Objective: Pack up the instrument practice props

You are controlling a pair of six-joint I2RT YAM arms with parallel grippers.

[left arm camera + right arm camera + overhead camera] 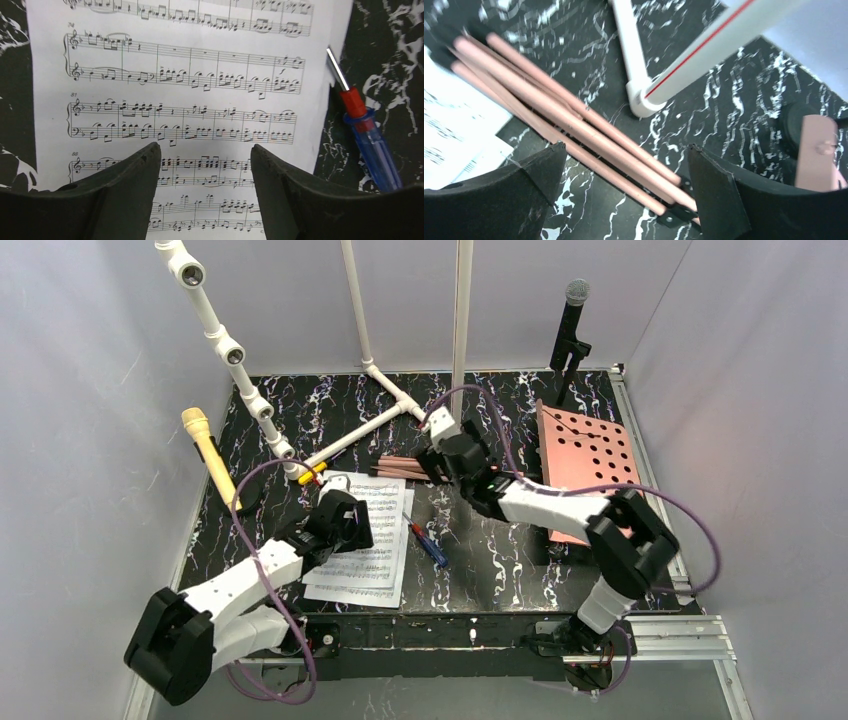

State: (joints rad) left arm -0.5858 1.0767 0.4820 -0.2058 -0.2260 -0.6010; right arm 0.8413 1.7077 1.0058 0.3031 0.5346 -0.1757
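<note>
White sheet-music pages (365,540) lie on the black marbled table, filling the left wrist view (185,75). My left gripper (345,515) (205,150) is open just above them, empty. The pink perforated music board (592,465) lies at the right; its folded copper tripod legs (405,468) (584,115) lie across the middle. My right gripper (440,460) (626,150) is open above the legs, empty. The yellow microphone (208,455) stands at the left on its round black base. The black grey-headed microphone (572,315) stands on a pole at the back right.
A white plastic pipe frame (345,435) (644,60) runs from the back left to the table's middle, with upright pipes behind. A red-and-blue screwdriver (428,542) (370,145) lies beside the pages' right edge. Grey walls close in the table.
</note>
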